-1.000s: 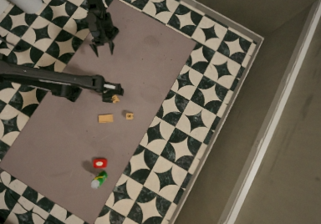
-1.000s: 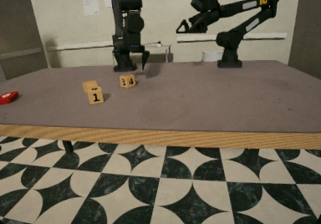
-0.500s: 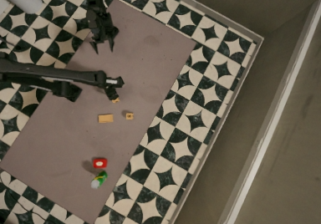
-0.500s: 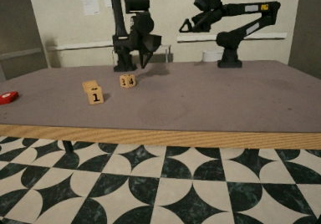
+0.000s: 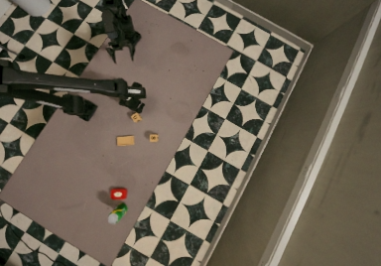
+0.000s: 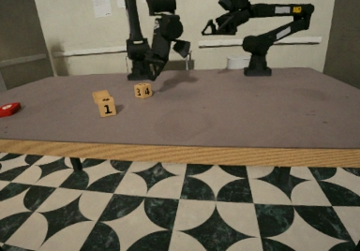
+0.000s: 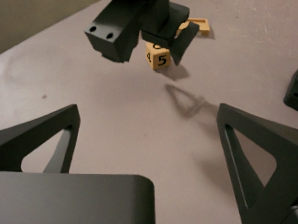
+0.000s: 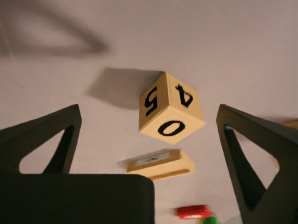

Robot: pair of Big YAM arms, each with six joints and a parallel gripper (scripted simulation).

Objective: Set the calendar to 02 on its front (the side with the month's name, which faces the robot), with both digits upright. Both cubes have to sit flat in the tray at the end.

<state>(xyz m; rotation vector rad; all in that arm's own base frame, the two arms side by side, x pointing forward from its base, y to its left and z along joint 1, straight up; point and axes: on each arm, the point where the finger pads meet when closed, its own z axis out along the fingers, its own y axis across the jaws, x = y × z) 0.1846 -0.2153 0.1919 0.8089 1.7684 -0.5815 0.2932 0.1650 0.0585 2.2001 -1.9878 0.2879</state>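
Observation:
My right gripper (image 5: 141, 103) (image 8: 148, 112) is open and empty, above the table near one cube (image 5: 136, 117) (image 6: 143, 91) (image 7: 159, 56) (image 8: 171, 107). That cube has 0 on top and 3, 4 and 5 on sides; it stands turned, outside the tray. The other cube (image 5: 154, 138) (image 6: 107, 109) shows 1 on its side facing the exterior camera; its top digit is unclear. The tray (image 5: 125, 140) (image 6: 99, 95) (image 7: 204, 24) (image 8: 165, 167) is empty, its label showing in the right wrist view. My left gripper (image 5: 123, 60) (image 6: 209, 32) (image 7: 148, 111) is open and empty, away from the cubes.
A red block (image 5: 119, 194) (image 6: 9, 109) (image 8: 192, 212) and a green bottle (image 5: 119, 212) (image 8: 210, 220) with a pale end are beyond the tray, on the side away from the arms. The right arm hangs between the left gripper and the tray.

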